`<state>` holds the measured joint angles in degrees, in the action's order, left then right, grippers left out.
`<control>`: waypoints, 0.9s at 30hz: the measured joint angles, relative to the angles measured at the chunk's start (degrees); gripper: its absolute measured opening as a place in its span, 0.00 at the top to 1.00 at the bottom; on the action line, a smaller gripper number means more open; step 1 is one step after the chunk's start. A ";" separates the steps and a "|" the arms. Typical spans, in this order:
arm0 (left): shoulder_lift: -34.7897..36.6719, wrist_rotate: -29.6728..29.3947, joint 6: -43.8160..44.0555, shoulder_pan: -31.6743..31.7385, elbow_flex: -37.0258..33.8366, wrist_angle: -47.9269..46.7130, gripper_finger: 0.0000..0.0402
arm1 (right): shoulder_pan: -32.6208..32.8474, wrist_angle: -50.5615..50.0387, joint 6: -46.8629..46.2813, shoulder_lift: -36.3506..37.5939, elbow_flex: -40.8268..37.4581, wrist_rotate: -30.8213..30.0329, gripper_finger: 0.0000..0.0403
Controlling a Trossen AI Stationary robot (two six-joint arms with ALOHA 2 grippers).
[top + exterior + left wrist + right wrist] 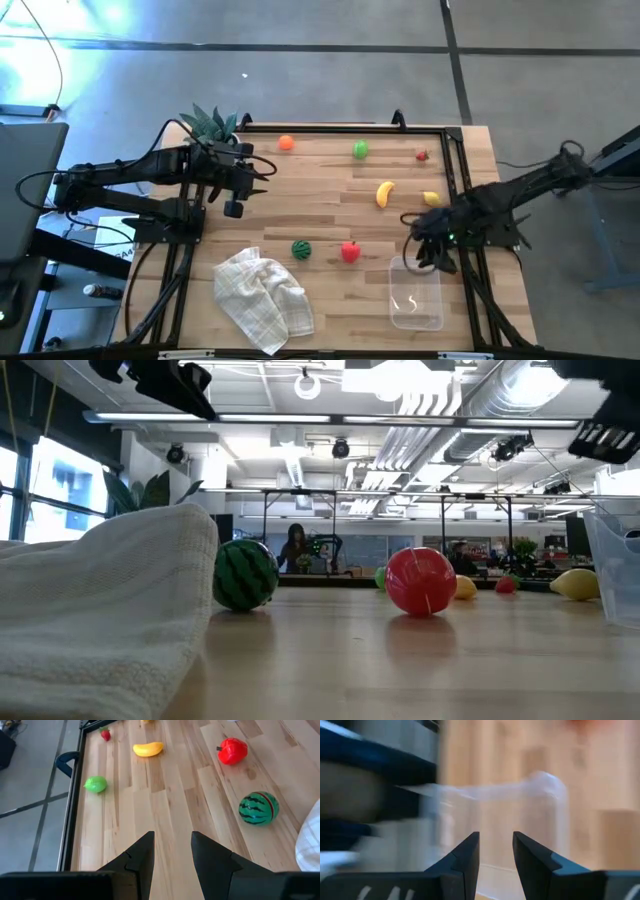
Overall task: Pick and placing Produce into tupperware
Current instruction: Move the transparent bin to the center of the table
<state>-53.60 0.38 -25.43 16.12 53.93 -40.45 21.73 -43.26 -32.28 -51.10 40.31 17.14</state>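
The right hand [432,258] sat just over the near rim of the tupperware [416,295], fingers partly open with nothing in them as far as I could see. The tub itself looked empty, sitting at the right front of the counter [330,210]. Working out from the tub: the red piece [350,251] and striped melon [301,249] were just to its left, the banana [385,193] and a small yellow piece [431,198] further back, then the green piece [360,150], orange ball [286,143] and a tiny red one [422,155] well away at the far edge. The white checked cloth [262,297] lay left of the tub.

The left hand [172,852] hovered far from the tub, near the plant [210,124], fingers parted a bit and empty.

My guess: hollow plastic fruit, light, hard and slick, so the round ones will roll. Pinch across the middle; the banana at its thickest bend.
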 joint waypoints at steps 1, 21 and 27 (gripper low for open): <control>0.00 0.00 0.00 0.00 0.00 0.02 0.71 | 1.66 -1.52 0.86 -1.20 0.13 -3.56 0.73; 0.02 0.02 0.04 0.00 -0.02 0.04 0.71 | 17.38 -5.14 0.73 -14.44 0.23 -20.13 0.73; 0.02 0.00 0.02 0.00 -0.04 0.04 0.71 | 16.97 -5.14 1.23 -14.44 0.23 -22.69 0.73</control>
<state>-53.58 0.38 -25.41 16.12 53.89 -40.40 38.70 -48.40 -31.05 -65.54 40.53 -5.54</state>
